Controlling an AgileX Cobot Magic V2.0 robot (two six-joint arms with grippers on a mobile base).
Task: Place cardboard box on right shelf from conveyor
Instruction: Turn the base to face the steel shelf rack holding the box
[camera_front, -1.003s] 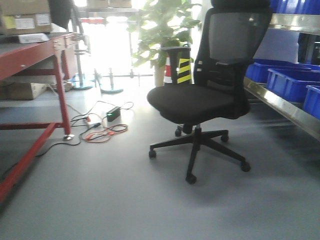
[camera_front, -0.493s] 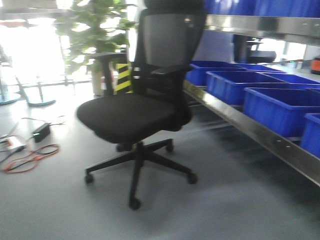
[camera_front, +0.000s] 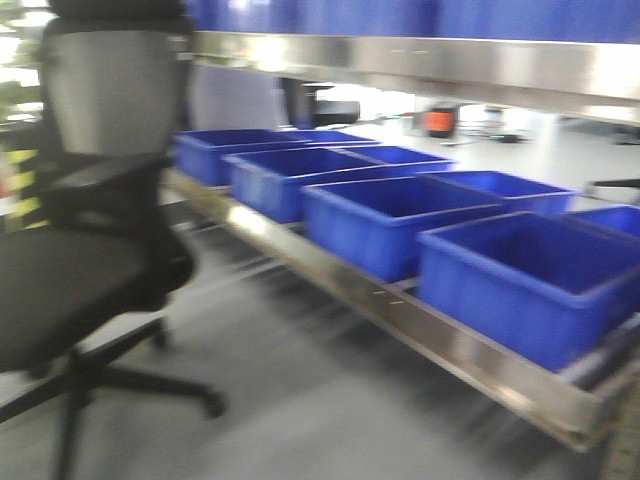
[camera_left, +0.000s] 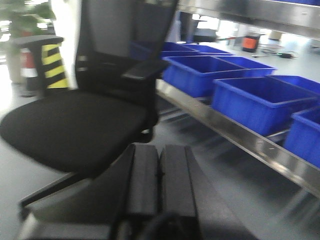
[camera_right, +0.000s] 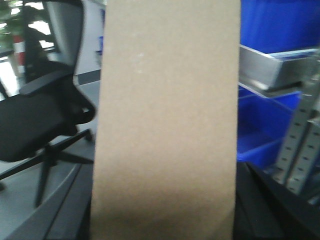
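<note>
Blue bins (camera_front: 362, 232) on steel shelf (camera_front: 450, 352), cardboard box (camera_right: 165, 110) — in right claw (camera_right: 163, 216)

I see a blurred black office chair (camera_front: 70, 290) at left, and a row of blue plastic bins (camera_front: 390, 225) sitting along a low stainless-steel shelf (camera_front: 440, 345) at right.

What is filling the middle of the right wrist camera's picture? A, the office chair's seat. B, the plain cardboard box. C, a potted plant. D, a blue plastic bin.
B: the cardboard box covers the centre of the right wrist view from top to bottom, with the office chair off to its left and a blue bin to its right.
</note>
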